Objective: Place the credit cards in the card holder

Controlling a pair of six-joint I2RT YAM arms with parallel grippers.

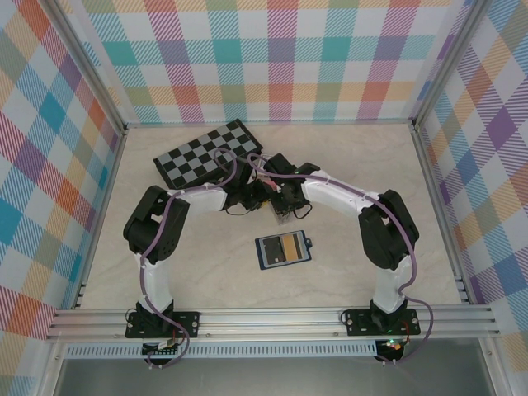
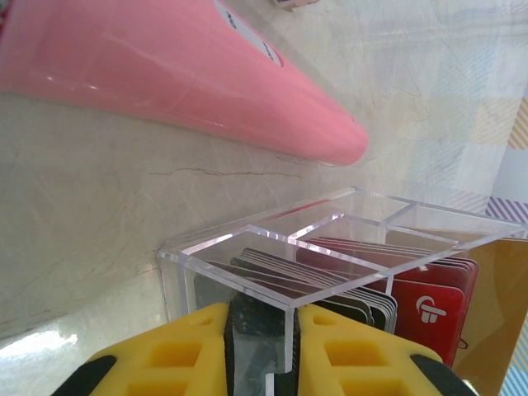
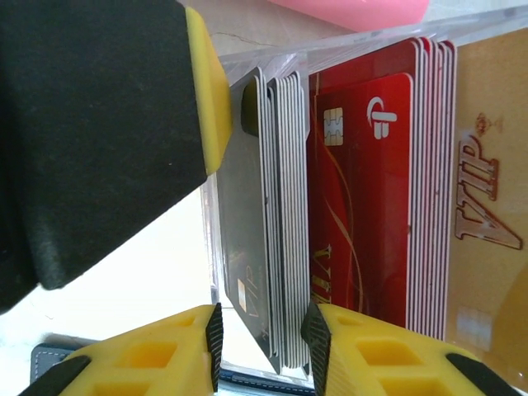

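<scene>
The credit cards stand on edge in a clear box [image 2: 247, 239]: black ones [image 3: 247, 214], red ones [image 3: 363, 190] and a gold one [image 3: 487, 190]. My right gripper [image 3: 260, 326] is open and straddles the lower end of the black stack. Its right pad is against the stack, and the front black card leans toward the left pad without touching it. My left gripper [image 2: 260, 330] is shut on the box's near wall. The card holder [image 1: 283, 250], navy with tan slots, lies open on the table nearer the arm bases. Both grippers [image 1: 266, 195] meet above the box.
A folded chessboard [image 1: 210, 153] lies at the back left, just behind the arms. A long pink object [image 2: 181, 74] lies on the table beyond the box. Checked walls close in the left, back and right sides.
</scene>
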